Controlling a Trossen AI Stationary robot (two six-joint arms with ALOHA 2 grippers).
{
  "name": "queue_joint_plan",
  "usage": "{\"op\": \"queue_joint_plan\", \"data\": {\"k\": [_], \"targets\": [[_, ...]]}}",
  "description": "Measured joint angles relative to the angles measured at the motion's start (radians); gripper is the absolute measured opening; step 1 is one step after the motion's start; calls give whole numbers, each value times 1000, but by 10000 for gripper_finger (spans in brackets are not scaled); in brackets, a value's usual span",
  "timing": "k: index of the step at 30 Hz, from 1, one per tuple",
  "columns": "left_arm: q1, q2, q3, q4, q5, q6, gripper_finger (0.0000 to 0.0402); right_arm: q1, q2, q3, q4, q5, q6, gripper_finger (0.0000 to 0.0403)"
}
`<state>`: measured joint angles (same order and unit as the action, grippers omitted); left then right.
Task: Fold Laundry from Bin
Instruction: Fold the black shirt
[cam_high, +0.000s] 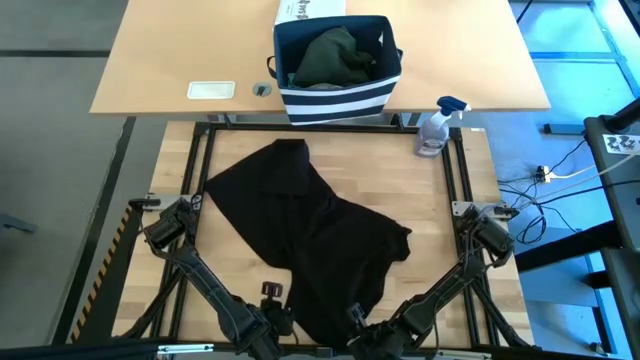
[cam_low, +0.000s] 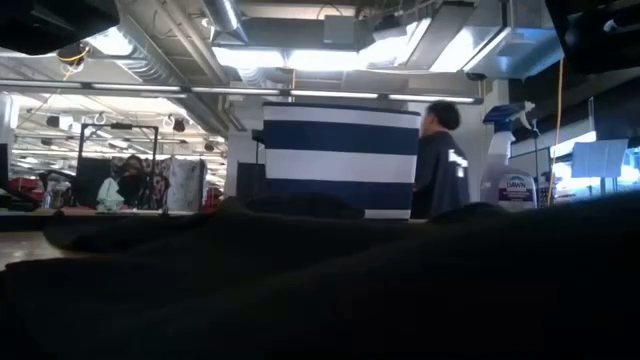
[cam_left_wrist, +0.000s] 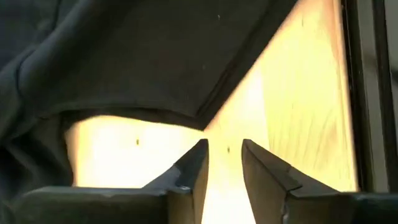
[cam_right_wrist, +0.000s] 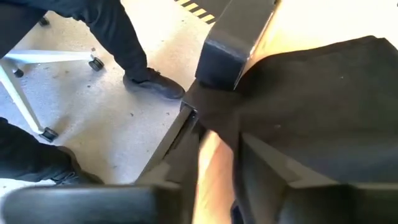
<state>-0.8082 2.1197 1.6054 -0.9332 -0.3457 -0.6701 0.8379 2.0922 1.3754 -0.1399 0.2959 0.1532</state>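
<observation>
A black garment (cam_high: 320, 230) lies crumpled across the wooden table (cam_high: 440, 190), running from the far left to the near edge. It fills the foreground of the low view (cam_low: 320, 290). The striped navy bin (cam_high: 335, 70) stands on the far table with a dark green garment (cam_high: 335, 55) inside. My left gripper (cam_left_wrist: 224, 149) is at the near edge, open over bare wood, just short of the black garment's hem (cam_left_wrist: 155, 115). My right gripper (cam_right_wrist: 205, 165) is beside it at the near edge, with a gap between its fingers and the garment (cam_right_wrist: 317, 106) right up against them. My right gripper has the black garment's edge (cam_right_wrist: 249, 134) lying up against one finger. I cannot tell whether they touch. Bare wood shows in the gap between the fingers.
A spray bottle (cam_high: 438, 125) stands at the table's far right corner. A white printed box (cam_high: 310, 10) is behind the bin, and a white pad (cam_high: 210, 90) lies on the far table. A person's legs and shoe (cam_right_wrist: 149, 84) and a chair's castors show beyond the near edge.
</observation>
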Motion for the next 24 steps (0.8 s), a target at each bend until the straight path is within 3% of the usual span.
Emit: {"op": "queue_joint_plan", "data": {"k": [4,8,14,18,21,24], "targets": [[0,-4,0,-36,-21,7,117,0,-14,-1,-10,7,5,181],[-8,-24,0,-139,-142,1,120,1,-77,0,-38,45,32,209],[-17,-106,0,-264,-382,-8,102,1,-171,1,-238,190,102,193],[1,-185,-52,-283,-460,-9,88,-16,-220,-59,-337,287,195,175],[29,-272,-148,-203,-459,-15,77,-30,-292,-179,-236,325,234,167],[58,-381,-297,-16,-460,41,65,-36,-388,-339,-42,364,240,166]]}}
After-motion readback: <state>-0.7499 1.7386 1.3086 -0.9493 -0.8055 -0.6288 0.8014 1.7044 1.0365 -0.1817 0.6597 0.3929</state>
